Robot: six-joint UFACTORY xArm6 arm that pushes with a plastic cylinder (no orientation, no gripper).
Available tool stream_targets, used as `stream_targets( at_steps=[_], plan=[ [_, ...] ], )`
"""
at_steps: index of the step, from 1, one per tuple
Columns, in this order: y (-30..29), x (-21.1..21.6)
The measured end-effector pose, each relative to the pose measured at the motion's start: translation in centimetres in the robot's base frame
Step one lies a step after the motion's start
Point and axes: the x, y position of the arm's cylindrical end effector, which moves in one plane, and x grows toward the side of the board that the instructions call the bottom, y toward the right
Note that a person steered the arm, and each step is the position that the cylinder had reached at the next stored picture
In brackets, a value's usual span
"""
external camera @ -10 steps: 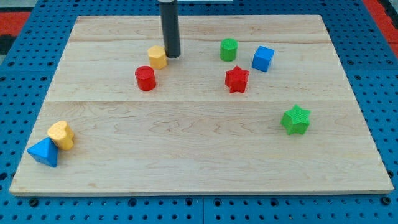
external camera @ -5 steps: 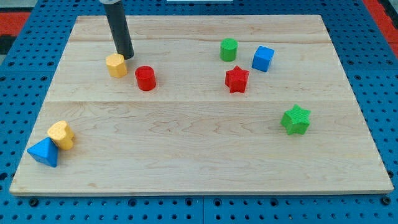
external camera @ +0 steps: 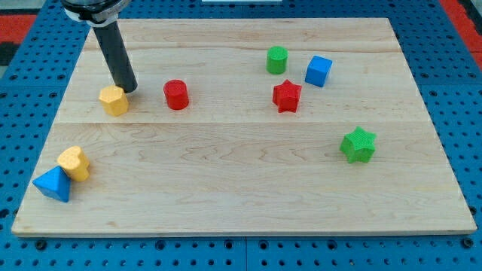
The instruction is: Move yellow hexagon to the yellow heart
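camera view | my tip (external camera: 128,89) touching yellow hexagon (external camera: 114,100), both moved down-left toward yellow heart (external camera: 74,162) | no claw

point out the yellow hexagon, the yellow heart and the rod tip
yellow hexagon (external camera: 114,99), camera view, on its top face
yellow heart (external camera: 74,162), camera view, middle of its top
my tip (external camera: 129,89), camera view, rod's very end, at the hexagon's upper right
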Motion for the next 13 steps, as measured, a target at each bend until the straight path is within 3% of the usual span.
stream_targets(
  at_steps=[6, 13],
  plan=[
    [-3.5, 2.1],
    [-1.1, 4.9]
  ],
)
